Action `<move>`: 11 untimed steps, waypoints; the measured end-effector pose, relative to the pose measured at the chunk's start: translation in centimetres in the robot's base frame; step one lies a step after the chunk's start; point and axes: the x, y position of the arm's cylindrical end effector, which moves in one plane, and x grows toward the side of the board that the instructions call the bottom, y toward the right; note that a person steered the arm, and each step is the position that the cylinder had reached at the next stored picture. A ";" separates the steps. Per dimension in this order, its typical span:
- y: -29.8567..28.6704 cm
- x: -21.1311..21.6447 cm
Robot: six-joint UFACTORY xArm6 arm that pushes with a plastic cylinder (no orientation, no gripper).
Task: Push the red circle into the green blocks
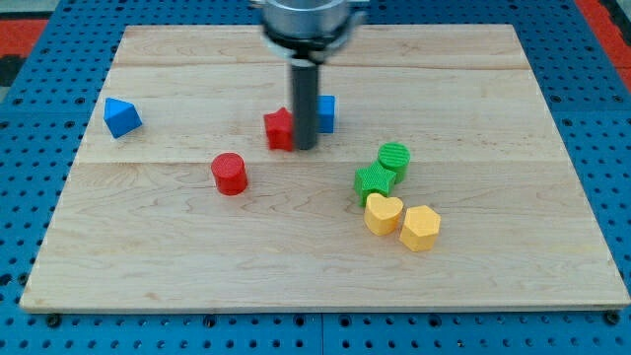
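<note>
The red circle (pixel 229 174) is a short red cylinder left of the board's middle. Two green blocks lie to its right: a green circle (pixel 393 158) and a green star (pixel 374 181), touching each other. My tip (pixel 305 147) is at the end of the dark rod, up and to the right of the red circle, well apart from it. The tip stands between a second red block (pixel 279 129) on its left and a blue block (pixel 325 113) on its right, close against the red one.
A yellow heart (pixel 383 213) and a yellow hexagon (pixel 420 228) lie just below the green star. A blue triangle-like block (pixel 121 116) sits near the board's left edge. The wooden board (pixel 148 266) rests on a blue pegboard.
</note>
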 end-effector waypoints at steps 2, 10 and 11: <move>-5.5 1.3; 11.6 5.0; 12.4 5.8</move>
